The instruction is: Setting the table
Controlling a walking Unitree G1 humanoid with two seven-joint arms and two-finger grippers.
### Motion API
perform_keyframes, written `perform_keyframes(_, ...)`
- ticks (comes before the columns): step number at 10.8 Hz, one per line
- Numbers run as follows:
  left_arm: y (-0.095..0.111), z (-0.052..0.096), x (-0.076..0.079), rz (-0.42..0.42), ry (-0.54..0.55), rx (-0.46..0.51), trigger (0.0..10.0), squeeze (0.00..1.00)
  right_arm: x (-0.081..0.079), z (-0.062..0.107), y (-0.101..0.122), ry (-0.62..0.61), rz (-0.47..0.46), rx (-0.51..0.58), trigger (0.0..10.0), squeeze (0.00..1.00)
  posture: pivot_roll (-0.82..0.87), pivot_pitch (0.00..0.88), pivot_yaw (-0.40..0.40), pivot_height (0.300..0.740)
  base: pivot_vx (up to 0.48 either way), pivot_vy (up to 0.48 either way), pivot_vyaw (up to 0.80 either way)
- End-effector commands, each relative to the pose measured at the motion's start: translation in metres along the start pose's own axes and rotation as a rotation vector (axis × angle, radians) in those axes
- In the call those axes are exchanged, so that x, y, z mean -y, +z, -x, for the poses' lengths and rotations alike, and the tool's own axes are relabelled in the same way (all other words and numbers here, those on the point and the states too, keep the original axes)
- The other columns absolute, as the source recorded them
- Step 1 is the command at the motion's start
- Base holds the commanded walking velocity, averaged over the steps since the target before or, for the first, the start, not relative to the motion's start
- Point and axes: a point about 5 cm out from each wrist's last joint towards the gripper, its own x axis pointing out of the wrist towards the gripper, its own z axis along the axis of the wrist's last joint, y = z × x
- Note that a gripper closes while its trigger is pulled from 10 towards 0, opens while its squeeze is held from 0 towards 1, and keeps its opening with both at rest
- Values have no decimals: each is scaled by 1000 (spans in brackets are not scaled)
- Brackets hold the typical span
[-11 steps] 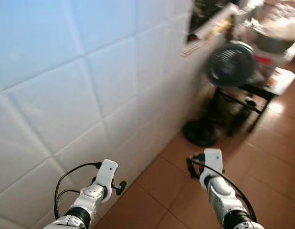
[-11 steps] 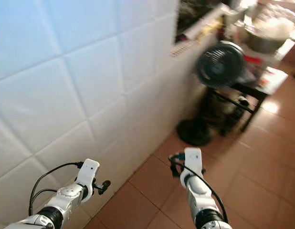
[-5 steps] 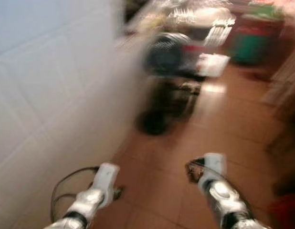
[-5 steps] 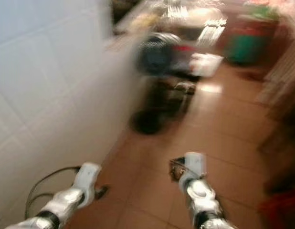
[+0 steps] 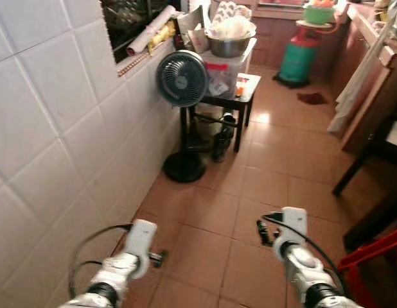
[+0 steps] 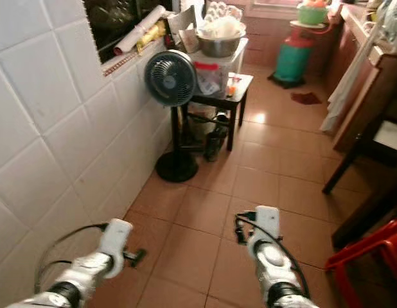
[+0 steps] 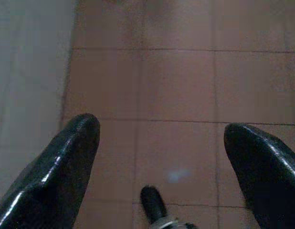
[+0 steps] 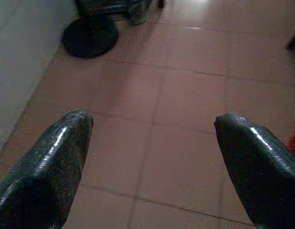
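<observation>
The robot stands in a narrow kitchen passage with a terracotta tiled floor (image 5: 275, 173) and a white tiled wall (image 5: 51, 147) on its left. Both arms reach forward low over the floor. The left tool (image 7: 162, 157) is spread wide, its two black fingers (image 7: 61, 167) far apart with nothing between them, above bare tiles near the foot of the wall. The right tool (image 8: 152, 157) is also spread wide and empty, over open floor.

Ahead, against the wall, a dark standing fan (image 5: 181, 78) rises from a round black base. Just behind it a small dark table (image 5: 240, 86) carries a clear plastic box and a metal bowl (image 5: 229, 43) heaped with pale items. Farther back stands a green gas cylinder (image 5: 297, 59). On the right are dark wooden furniture and part of a red chair (image 5: 372, 256). No tableware for the setting can be made out near either tool.
</observation>
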Motion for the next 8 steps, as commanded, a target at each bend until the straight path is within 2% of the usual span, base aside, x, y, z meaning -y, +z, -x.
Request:
perform_keyframes(1,0,0,-3,11,17,-8,10000,0,-1,-1,3,4,-24,13,10000,0,65,0,10,740,0,0,0)
perform_keyframes(2,0,1,-8,48,59,-9,10000,0,3,0,3,6,-45,13,10000,0,65,0,10,740,0,0,0)
perform_keyframes(4,3,2,-14,81,103,18,10000,0,11,5,-17,12,-106,-93,10000,0,83,0,12,740,0,0,0)
perform_keyframes(6,-4,4,-19,87,109,-5,10000,0,6,7,-26,58,-40,-149,10000,0,98,0,5,740,0,0,0)
perform_keyframes(7,-8,6,-20,94,112,-10,10000,0,2,7,-26,89,-3,-149,10000,0,92,0,5,740,0,240,0)
perform_keyframes(8,-10,6,-20,107,115,-14,10000,0,3,7,-27,90,-5,-154,10000,0,93,0,4,740,0,244,0)
